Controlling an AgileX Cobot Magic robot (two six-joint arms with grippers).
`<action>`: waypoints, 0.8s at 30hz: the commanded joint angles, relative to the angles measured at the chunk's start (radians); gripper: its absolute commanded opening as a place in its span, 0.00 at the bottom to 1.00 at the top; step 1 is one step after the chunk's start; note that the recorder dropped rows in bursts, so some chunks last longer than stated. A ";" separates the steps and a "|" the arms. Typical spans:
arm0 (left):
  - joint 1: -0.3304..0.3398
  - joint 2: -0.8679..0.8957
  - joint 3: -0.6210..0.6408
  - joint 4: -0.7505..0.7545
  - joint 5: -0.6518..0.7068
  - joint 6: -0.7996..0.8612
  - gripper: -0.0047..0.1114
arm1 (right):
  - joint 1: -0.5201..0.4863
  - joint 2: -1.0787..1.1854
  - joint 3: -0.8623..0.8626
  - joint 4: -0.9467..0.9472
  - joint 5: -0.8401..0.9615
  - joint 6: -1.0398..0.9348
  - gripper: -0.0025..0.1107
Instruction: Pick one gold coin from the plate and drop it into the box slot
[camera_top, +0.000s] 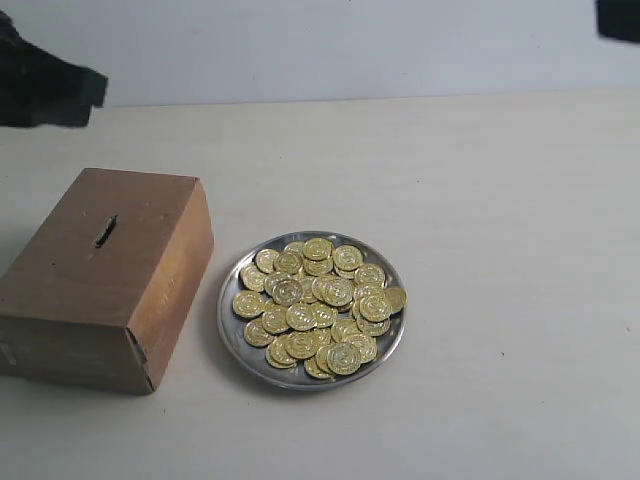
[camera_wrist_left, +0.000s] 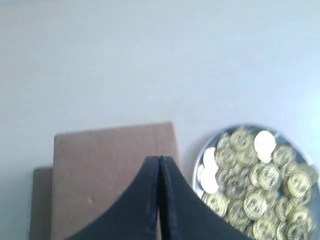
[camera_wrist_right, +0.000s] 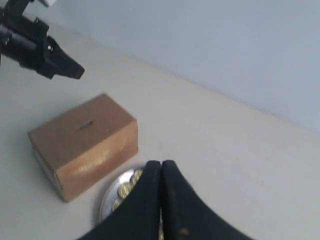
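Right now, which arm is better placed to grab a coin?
Right, probably. The right gripper is shut, with its tips pointing at the plate. The left gripper, also shut, points at the box.

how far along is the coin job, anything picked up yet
Nothing looks done: the gold coins lie heaped on the plate, and the box slot on top of the box shows no coin. Nothing is in hand: the left gripper and right gripper are shut and empty, away from the plate. Left to do: pick one coin, carry it over, drop it in.
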 joint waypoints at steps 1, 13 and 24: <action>-0.056 -0.259 0.187 -0.123 -0.278 0.096 0.04 | -0.001 -0.134 0.066 -0.016 -0.121 -0.010 0.02; -0.313 -0.724 0.706 -0.135 -0.642 0.118 0.04 | -0.001 -0.478 0.547 0.073 -0.526 -0.002 0.02; -0.370 -0.812 0.940 -0.171 -0.740 0.081 0.04 | -0.001 -0.526 0.764 0.073 -0.669 -0.002 0.02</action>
